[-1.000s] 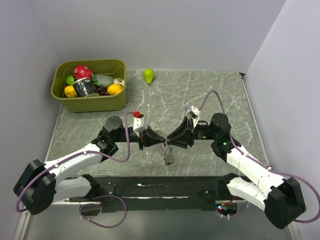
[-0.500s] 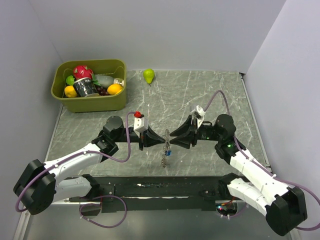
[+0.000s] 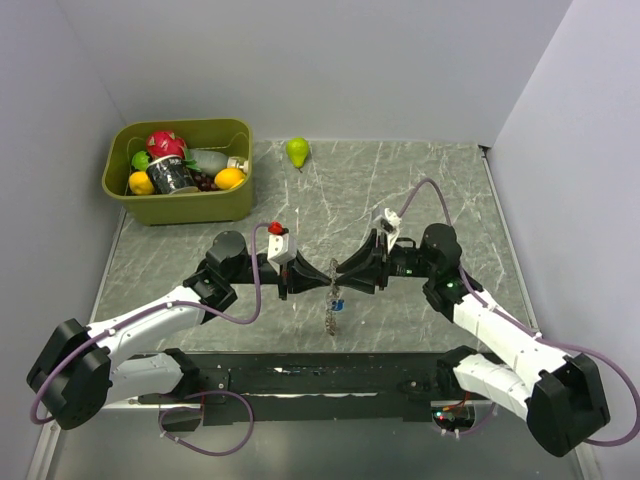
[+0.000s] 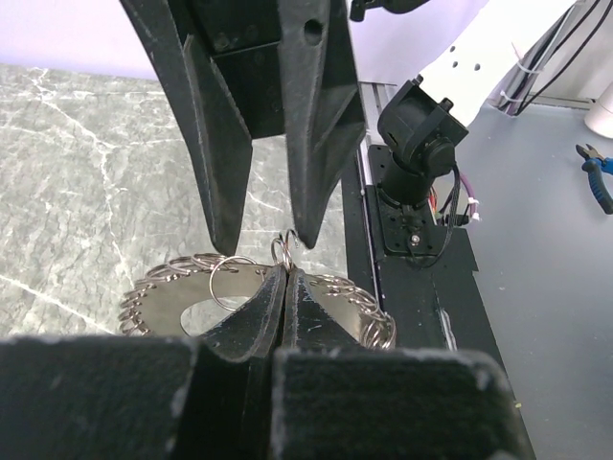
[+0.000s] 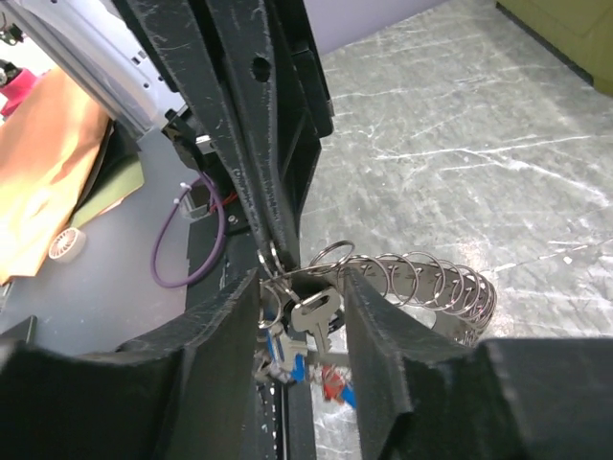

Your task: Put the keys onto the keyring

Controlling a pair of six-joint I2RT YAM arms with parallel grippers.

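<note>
Both matter: left pincer pinched on the keyring, right pincer half open round the keys. I'd hold the ring steady, thread slowly.

The top camera looked down from above and behind the robot, taking in the whole table. Each wrist camera sat close behind its own jaws, the left facing the right gripper and the right facing the left gripper. Both caught the keyring from opposite sides.
</note>
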